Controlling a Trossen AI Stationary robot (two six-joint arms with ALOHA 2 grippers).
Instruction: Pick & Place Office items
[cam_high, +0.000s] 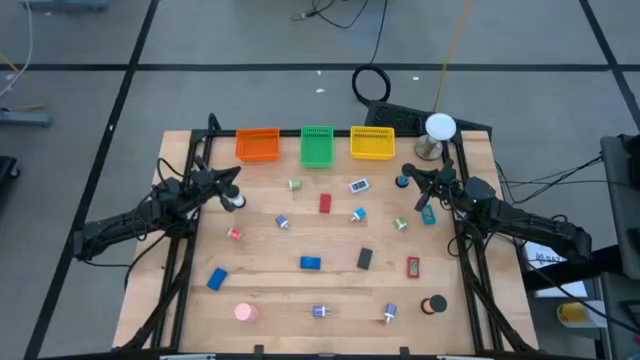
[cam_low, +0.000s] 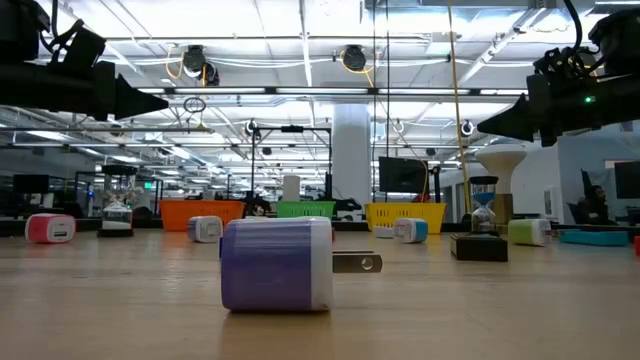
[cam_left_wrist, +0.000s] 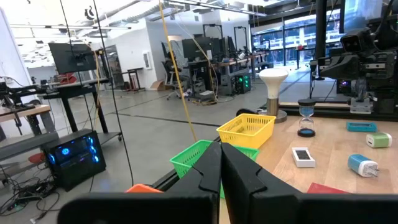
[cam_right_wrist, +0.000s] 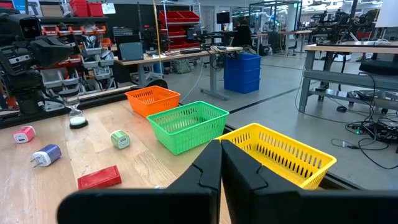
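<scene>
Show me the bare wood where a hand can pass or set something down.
Free: the strip between the orange bin, green bin, yellow bin and the first pieces; also the patch between the pink round piece and blue block. Crowded: around the red block at mid-table.

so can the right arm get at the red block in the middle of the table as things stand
Probably yes. The red block lies flat on open wood with nothing touching it, and the right arm's shut fingers hang above the table to its right, holding nothing; only small pieces lie between.
</scene>
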